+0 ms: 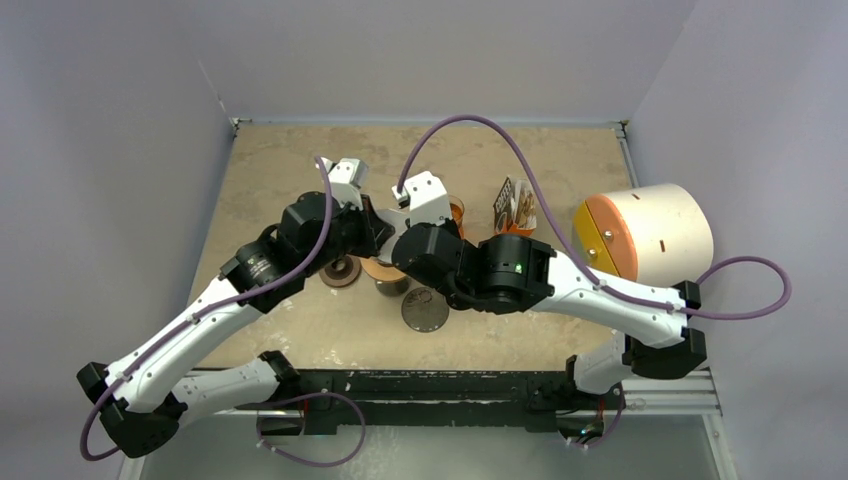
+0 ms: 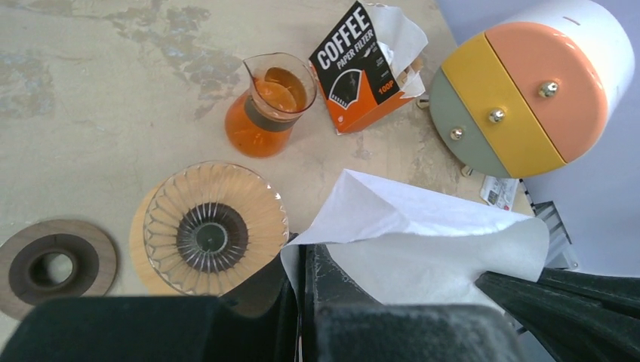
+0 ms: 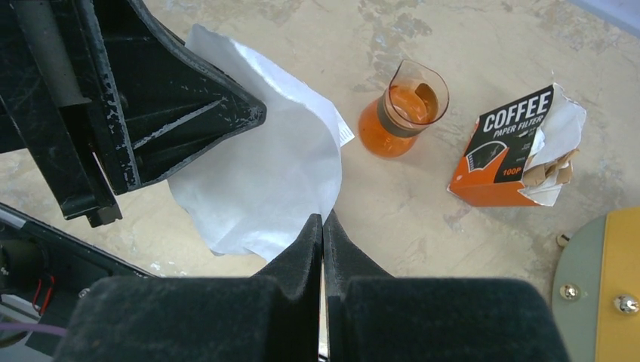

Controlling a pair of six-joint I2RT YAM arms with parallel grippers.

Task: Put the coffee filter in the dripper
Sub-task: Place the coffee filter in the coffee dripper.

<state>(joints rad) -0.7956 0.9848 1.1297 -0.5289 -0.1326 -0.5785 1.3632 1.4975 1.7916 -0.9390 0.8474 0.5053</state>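
Filter (image 2: 423, 234) is partly hidden under the arms in the top view, but both wrist views show it. Left gripper (image 2: 302, 260) and right gripper (image 3: 323, 226) each pinch its edge tightly and hold it in the air, well above the dripper (image 2: 215, 226). Beyond the dripper, the torn box (image 2: 355, 68) contains filters. Whether the orange carafe (image 2: 268, 105) contains liquid, I cannot tell.

Table (image 1: 280, 160) top beige, mottled stone look w/ darker patches, evenly lit, soft shadows. Pale lavender-grey walls on 3 sides: back wall (image 1: 430, 50), left wall (image 1: 100, 150), right wall (image 1: 760, 100). Black frame (image 1: 440, 383) along table's near edge.
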